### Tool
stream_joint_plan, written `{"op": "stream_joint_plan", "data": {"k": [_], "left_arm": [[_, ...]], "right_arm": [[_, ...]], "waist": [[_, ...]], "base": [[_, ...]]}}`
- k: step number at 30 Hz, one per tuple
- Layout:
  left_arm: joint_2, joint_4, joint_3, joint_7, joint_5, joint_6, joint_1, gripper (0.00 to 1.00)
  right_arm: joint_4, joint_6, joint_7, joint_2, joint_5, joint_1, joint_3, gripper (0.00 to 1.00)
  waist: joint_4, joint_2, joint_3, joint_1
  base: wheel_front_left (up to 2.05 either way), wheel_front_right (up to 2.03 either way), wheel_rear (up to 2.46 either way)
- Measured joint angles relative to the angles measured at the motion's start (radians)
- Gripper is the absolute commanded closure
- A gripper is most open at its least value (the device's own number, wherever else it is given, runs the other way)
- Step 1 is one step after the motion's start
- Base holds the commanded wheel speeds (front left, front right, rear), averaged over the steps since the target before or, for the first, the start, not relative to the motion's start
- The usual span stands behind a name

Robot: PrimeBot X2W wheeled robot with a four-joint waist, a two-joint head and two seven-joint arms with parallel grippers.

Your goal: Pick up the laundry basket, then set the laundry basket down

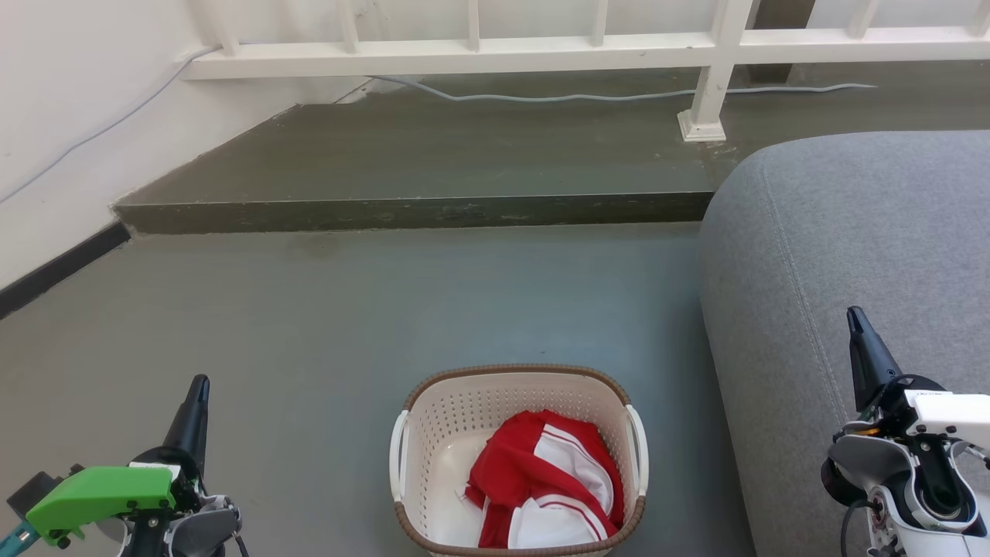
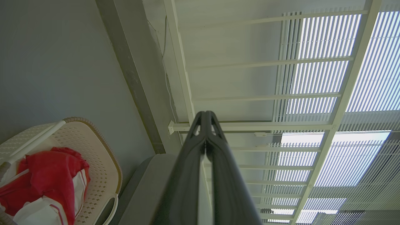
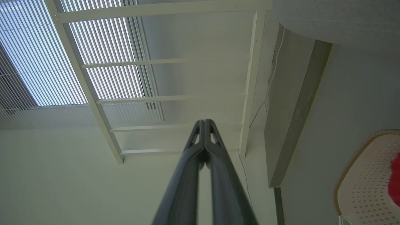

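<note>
The laundry basket (image 1: pixel 456 422) stands on the grey floor at the bottom centre of the head view, cream-white with a brown woven rim and white side handles, holding red and white clothing (image 1: pixel 545 491). My left gripper (image 1: pixel 199 387) is shut and empty, well to the basket's left and apart from it. My right gripper (image 1: pixel 855 317) is shut and empty, off to the basket's right in front of the sofa. The left wrist view has the basket (image 2: pixel 103 156) at lower left and the shut gripper (image 2: pixel 205 114). In the right wrist view the shut gripper (image 3: pixel 204 122) points away from the basket (image 3: pixel 365 184).
A grey sofa (image 1: pixel 843 232) stands right of the basket. A raised dark step (image 1: pixel 418 209) crosses the floor ahead, with a white railing (image 1: pixel 479 54) and a cable behind it. A white wall (image 1: pixel 69 116) with dark skirting runs along the left.
</note>
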Motion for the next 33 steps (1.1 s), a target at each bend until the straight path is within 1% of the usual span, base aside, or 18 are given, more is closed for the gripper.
{"op": "stream_joint_plan", "data": {"k": [33], "left_arm": [[0.0,0.0,0.001,0.0,0.0,0.0,0.0,1.0]], "right_arm": [[-0.001,0.0,0.0,0.0,0.0,0.0,0.0,1.0]], "waist": [[0.0,0.0,0.0,0.0]], "base": [[0.0,0.0,0.0]]}}
